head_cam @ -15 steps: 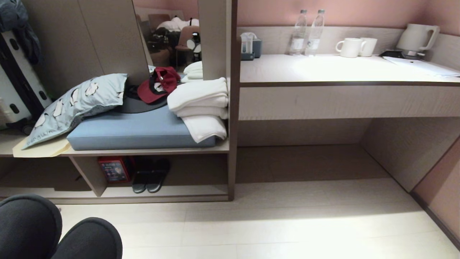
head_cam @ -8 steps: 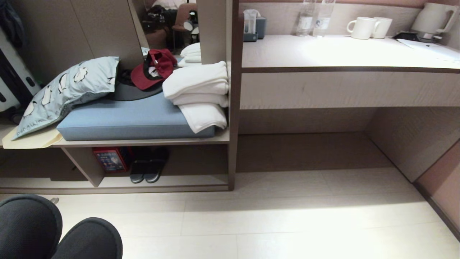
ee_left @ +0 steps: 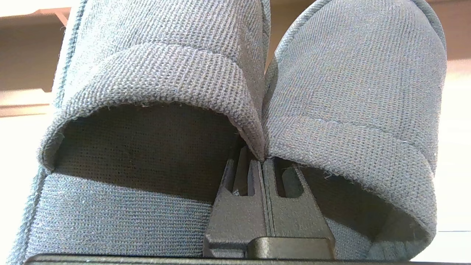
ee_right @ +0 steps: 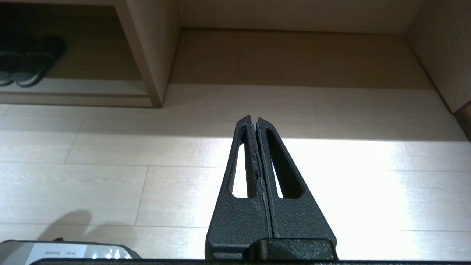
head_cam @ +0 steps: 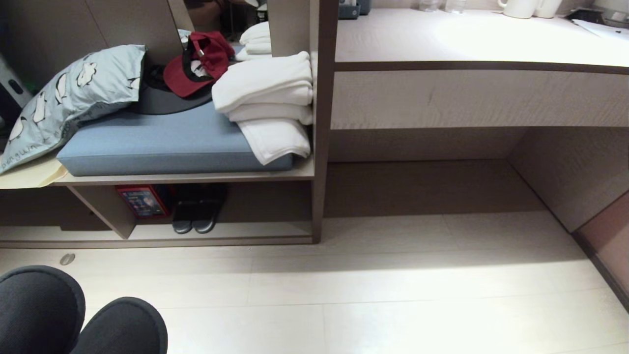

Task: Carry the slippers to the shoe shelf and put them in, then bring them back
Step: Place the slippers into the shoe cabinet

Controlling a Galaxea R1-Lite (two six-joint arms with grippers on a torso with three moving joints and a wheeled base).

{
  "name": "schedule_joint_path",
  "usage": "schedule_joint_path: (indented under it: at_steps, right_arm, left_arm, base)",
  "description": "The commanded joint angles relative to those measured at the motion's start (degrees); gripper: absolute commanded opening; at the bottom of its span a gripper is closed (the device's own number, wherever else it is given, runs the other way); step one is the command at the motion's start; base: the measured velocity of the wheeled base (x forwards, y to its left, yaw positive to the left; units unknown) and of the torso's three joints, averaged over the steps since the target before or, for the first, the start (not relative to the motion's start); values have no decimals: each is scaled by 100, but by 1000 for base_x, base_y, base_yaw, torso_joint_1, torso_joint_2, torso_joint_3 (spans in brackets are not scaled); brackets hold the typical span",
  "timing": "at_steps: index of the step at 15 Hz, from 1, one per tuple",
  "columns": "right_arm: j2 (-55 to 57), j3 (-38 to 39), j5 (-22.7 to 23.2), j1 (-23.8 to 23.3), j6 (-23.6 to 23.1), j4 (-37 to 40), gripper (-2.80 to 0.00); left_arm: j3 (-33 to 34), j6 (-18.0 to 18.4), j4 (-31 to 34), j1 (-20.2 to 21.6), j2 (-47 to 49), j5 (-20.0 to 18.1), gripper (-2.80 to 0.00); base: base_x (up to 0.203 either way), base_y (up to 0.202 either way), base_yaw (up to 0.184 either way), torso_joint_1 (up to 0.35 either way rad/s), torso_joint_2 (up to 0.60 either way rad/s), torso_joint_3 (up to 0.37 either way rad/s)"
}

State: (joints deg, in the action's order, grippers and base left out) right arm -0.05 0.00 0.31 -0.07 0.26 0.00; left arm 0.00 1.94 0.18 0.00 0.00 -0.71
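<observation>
Left gripper (ee_left: 263,163) is clamped on the slippers (ee_left: 257,92), the two inner upper edges being pinched together between closed fingers; in the head view the toes (head_cam: 73,314) are seen low at the robot's left, above the floor (head_cam: 393,295). Right gripper (ee_right: 254,123) is shut on nothing and is held over bare floor. Only a thin fold of fabric is gripped, so one slipper could be shaken loose or slid out while the pair is carried. Farther off, the shelf (head_cam: 162,242) is partly taken up by another dark pair (head_cam: 196,219) and a red box (head_cam: 142,200); these could be knocked, or the low opening clipped, if the pair is pushed in carelessly. The left arm itself is out of the head view, the heels are hidden, and the shelf's depth is lost in shadow.
</observation>
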Motion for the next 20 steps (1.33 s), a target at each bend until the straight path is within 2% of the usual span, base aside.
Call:
schedule_joint_path:
  at_steps: [1, 20]
  right_arm:
    - [-4, 0, 4, 7, 0, 0, -280]
    - [-4, 0, 4, -1, 0, 0, -280]
  left_arm:
    - [0, -1, -1, 0, 9, 0, -280]
    - [0, -1, -1, 0, 1, 0, -280]
  base:
    - [0, 0, 0, 7, 2, -194]
    - [0, 0, 0, 2, 4, -198]
